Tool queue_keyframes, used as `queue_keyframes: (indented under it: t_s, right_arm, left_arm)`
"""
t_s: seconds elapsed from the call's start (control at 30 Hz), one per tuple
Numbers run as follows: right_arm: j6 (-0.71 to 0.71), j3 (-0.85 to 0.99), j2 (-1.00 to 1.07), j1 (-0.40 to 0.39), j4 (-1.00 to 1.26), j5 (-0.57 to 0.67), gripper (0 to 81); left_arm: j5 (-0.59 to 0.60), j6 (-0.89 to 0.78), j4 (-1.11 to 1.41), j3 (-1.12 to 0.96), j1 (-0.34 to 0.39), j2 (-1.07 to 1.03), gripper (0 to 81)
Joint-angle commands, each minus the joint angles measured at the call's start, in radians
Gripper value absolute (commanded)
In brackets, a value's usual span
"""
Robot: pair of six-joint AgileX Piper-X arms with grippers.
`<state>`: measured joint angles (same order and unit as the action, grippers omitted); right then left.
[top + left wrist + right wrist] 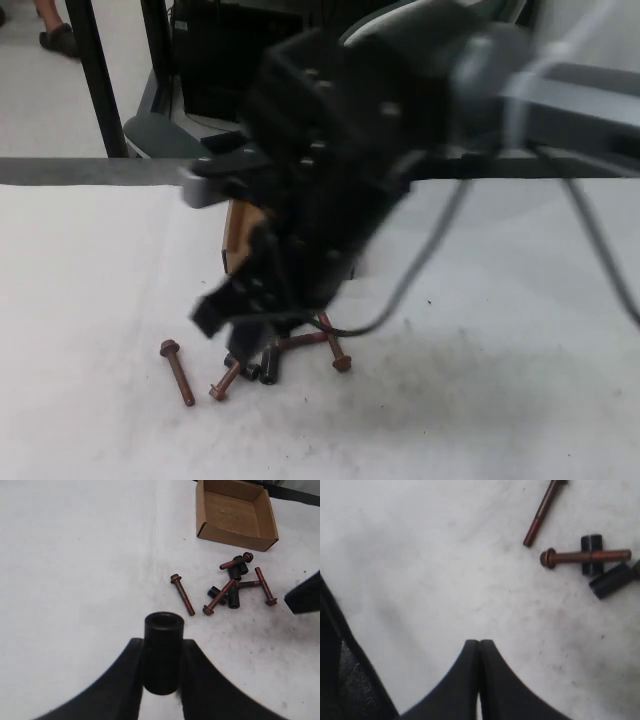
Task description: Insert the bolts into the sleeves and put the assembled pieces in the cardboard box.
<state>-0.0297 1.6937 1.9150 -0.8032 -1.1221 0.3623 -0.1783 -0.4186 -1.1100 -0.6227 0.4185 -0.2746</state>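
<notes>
White tabletop [90, 300] with grey scuffs around the parts. Past its far edge are black frame posts [95, 75] and grey floor. In the high view a blurred black arm [340, 150] hangs over the middle, its tip over the pile.

In the left wrist view the cardboard box [235, 536] sits open side up, just beyond the pile. The high view has it mostly hidden behind the arm.

Left gripper [164, 650] is clamped on the held sleeve [164, 630], above the tabletop on the near side of the pile. The sleeve's long axis runs along the fingers, bore end pointing out past the tips.

Right gripper [479, 645] has its fingers pressed together with nothing between, near the pile.

Copper bolts [220, 596] lie flat at mixed angles, some across the short black loose sleeves [234, 596]. The lone bolt [178, 372] lies apart, head toward the far edge. The right wrist view shows close up a crossing bolt [570, 557] resting over a sleeve.
</notes>
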Motion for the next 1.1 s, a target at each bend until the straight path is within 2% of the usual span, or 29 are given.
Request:
queue_keyframes:
  t_s: [0.0, 0.1, 0.17, 0.2, 0.3, 0.4, 0.93, 1.07]
  right_arm:
    - [-0.003, 0.102, 0.065, -0.01, -0.031, -0.054, 0.2]
    - [-0.001, 0.192, 0.142, -0.013, -0.058, -0.068, 0.6]
    - [-0.001, 0.246, 0.187, -0.014, -0.072, -0.066, 5.8]
    - [-0.003, 0.264, 0.203, -0.014, -0.076, -0.066, 9.2]
    - [-0.035, 0.326, 0.257, -0.016, -0.092, -0.066, 27.2]
    - [-0.074, 0.36, 0.299, -0.02, -0.097, -0.095, 39.0]
    - [-0.083, 0.524, 0.489, -0.03, -0.086, -0.143, 39.6]
    - [-0.122, 0.562, 0.527, -0.036, -0.086, -0.201, 39.6]
  left_arm:
    - [-0.014, 0.008, -0.029, 0.0, 0.002, 0.03, 0.8]
    - [-0.006, 0.008, -0.04, 0.0, 0.002, 0.057, 0.8]
    - [0.014, 0.008, -0.037, 0.0, 0.002, 0.064, 0.8]
    - [0.022, 0.008, -0.038, 0.0, 0.002, 0.065, 0.8]
    - [0.029, 0.009, -0.038, 0.0, 0.002, 0.065, 0.8]
    - [0.029, 0.035, -0.038, 0.0, 0.002, 0.065, 0.8]
    - [0.029, 0.083, -0.035, 0.0, 0.002, 0.065, 0.8]
    - [0.029, 0.088, -0.028, 0.0, 0.002, 0.065, 0.8]
